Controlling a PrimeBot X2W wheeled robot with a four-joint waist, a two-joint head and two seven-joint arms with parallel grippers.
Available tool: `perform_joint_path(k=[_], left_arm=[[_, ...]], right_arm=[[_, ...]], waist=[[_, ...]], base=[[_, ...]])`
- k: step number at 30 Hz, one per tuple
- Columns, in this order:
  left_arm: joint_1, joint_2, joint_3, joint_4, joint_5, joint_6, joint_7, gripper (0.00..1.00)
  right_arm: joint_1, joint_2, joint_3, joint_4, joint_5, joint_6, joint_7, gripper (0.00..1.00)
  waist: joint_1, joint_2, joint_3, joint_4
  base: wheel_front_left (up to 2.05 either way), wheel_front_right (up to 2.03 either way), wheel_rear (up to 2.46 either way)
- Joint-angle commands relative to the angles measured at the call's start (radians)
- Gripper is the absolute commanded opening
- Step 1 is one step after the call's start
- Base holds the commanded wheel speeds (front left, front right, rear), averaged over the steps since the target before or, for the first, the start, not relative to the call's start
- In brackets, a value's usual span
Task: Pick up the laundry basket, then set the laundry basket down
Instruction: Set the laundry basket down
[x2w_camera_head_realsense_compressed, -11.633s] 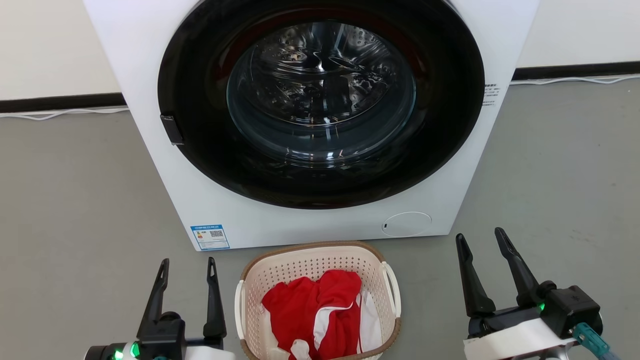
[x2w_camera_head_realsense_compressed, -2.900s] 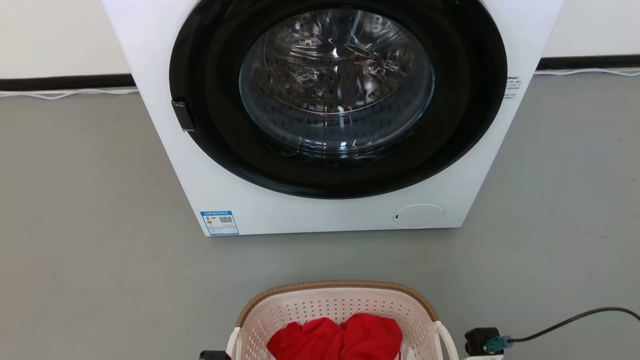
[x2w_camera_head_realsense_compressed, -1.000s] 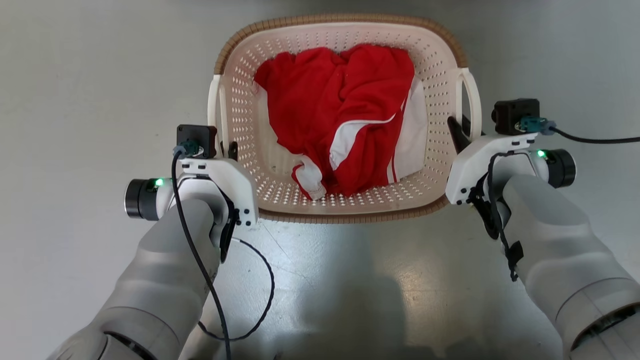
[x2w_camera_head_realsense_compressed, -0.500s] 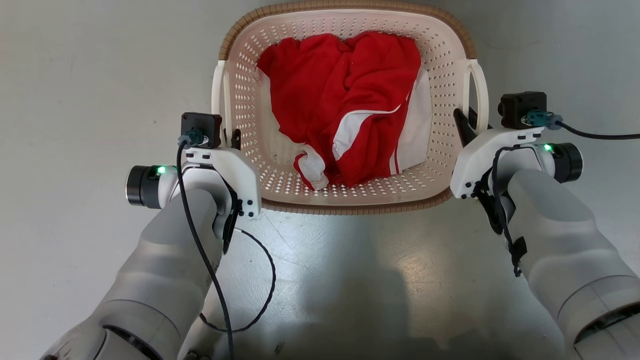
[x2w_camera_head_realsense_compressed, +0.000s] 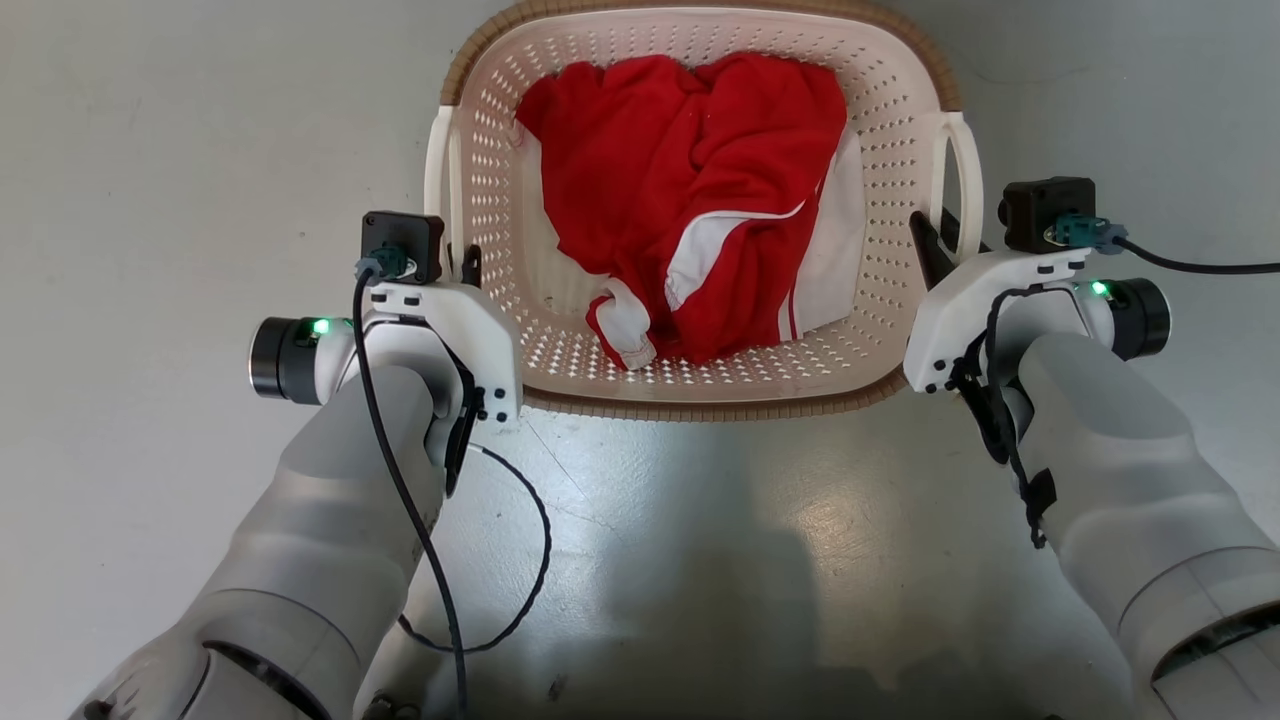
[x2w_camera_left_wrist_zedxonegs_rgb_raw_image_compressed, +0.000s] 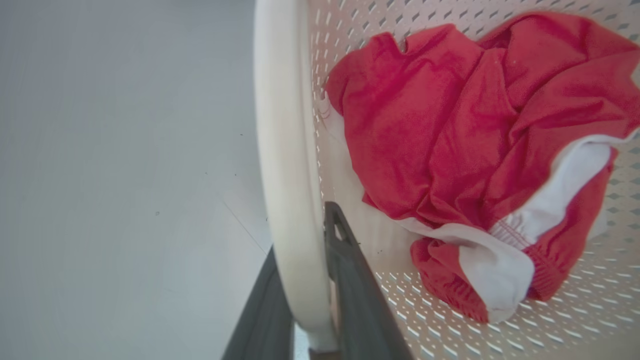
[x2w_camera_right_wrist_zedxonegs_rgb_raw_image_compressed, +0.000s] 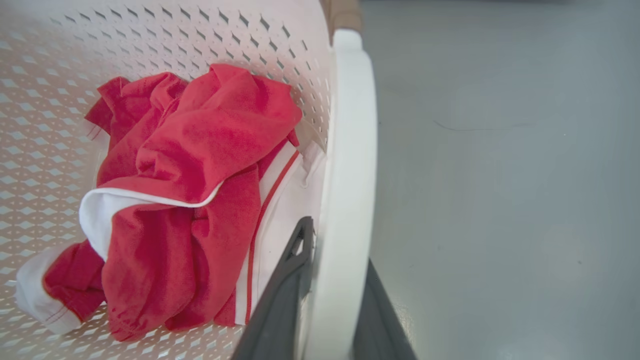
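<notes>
The left pincer (x2w_camera_left_wrist_zedxonegs_rgb_raw_image_compressed: 300, 235) is clamped narrow on the white left handle (x2w_camera_left_wrist_zedxonegs_rgb_raw_image_compressed: 285, 150) of the laundry basket (x2w_camera_head_realsense_compressed: 895, 180), one dark finger inside the loop, one outside. The right pincer (x2w_camera_right_wrist_zedxonegs_rgb_raw_image_compressed: 337, 245) grips the opposite handle (x2w_camera_right_wrist_zedxonegs_rgb_raw_image_compressed: 350, 125) likewise. So the basket lies between the two pincers, its long axis seemingly running from one to the other, its bulk reaching ahead of both fingertips, red and white clothing (x2w_camera_head_realsense_compressed: 690, 190) heaped inside. Neither arm is nearer. Whether its base touches the grey floor (x2w_camera_head_realsense_compressed: 150, 150) I cannot tell. Any lift or lowering, I judge, needs both pincers level.
</notes>
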Motion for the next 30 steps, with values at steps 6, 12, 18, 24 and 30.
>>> perform_joint_path(k=[6, 12, 18, 24, 30], left_arm=[[-0.004, 0.024, 0.01, 0.002, -0.001, 0.0, -0.014, 1.0], [-0.004, 0.024, 0.005, 0.006, -0.01, 0.005, -0.014, 1.0], [-0.004, 0.024, 0.001, 0.007, -0.014, 0.008, -0.014, 1.0], [0.004, 0.024, -0.001, 0.01, -0.019, 0.011, -0.014, 1.0], [0.021, 0.033, 0.0, 0.012, -0.021, 0.015, -0.014, 1.0]], right_arm=[[0.019, 0.023, -0.002, -0.012, -0.033, 0.008, -0.003, 1.0], [0.017, 0.023, -0.017, -0.012, -0.051, 0.008, -0.004, 1.0], [0.018, 0.023, -0.026, -0.012, -0.058, 0.008, -0.004, 1.0], [0.024, 0.023, -0.033, -0.012, -0.059, 0.008, -0.007, 1.0], [0.039, 0.023, -0.036, -0.012, -0.055, 0.008, -0.012, 1.0]], waist=[[0.0, 0.0, -0.001, 0.0], [0.0, 0.0, -0.005, -0.001], [0.0, 0.0, -0.015, -0.003], [0.0, 0.0, -0.049, -0.01], [0.0, 0.0, -0.104, -0.02]], base=[[0.0, 0.0, 0.0], [0.0, 0.0, 0.0], [0.0, 0.0, 0.0], [0.0, 0.0, 0.0], [0.0, 0.0, 0.0]])
